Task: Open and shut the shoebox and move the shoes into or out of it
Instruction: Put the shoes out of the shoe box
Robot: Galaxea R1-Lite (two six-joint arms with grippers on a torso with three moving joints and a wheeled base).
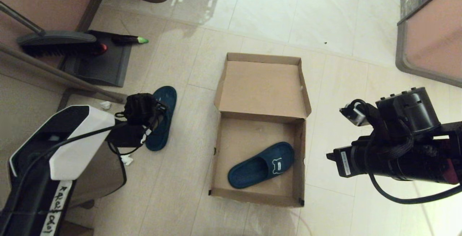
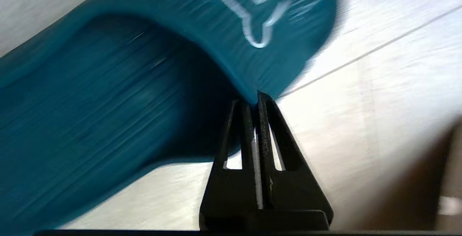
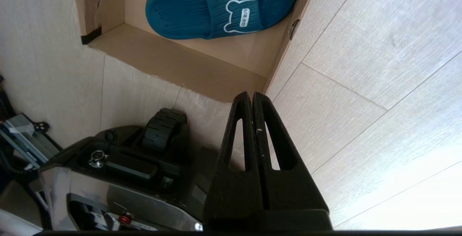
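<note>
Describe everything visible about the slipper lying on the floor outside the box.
The floor slipper is a dark teal open-toe slide of ribbed, rubbery-looking material with a pale bear outline on its strap. It lies on the tiles left of the open shoebox, partly hidden by the left hand, whose nearly closed fingertips meet the strap's edge.

You cannot see the left gripper (image 1: pixel 151 129) fingertips from the head camera: the wrist housing covers them, along with the left part of the floor slipper (image 1: pixel 166 100), leaving its right edge showing from end to end. In the left wrist view that slipper (image 2: pixel 108 95) is smeared with motion blur and runs off the frame at nine and twelve o'clock (the pale bear mark is cropped too). The right gripper (image 3: pixel 252 97) shows at the right of the head camera view and also in its own wrist view. There the shoebox (image 3: pixel 173 66) is cut off at twelve o'clock, and the boxed slipper (image 3: pixel 216 8) loses its upper edge.
</note>
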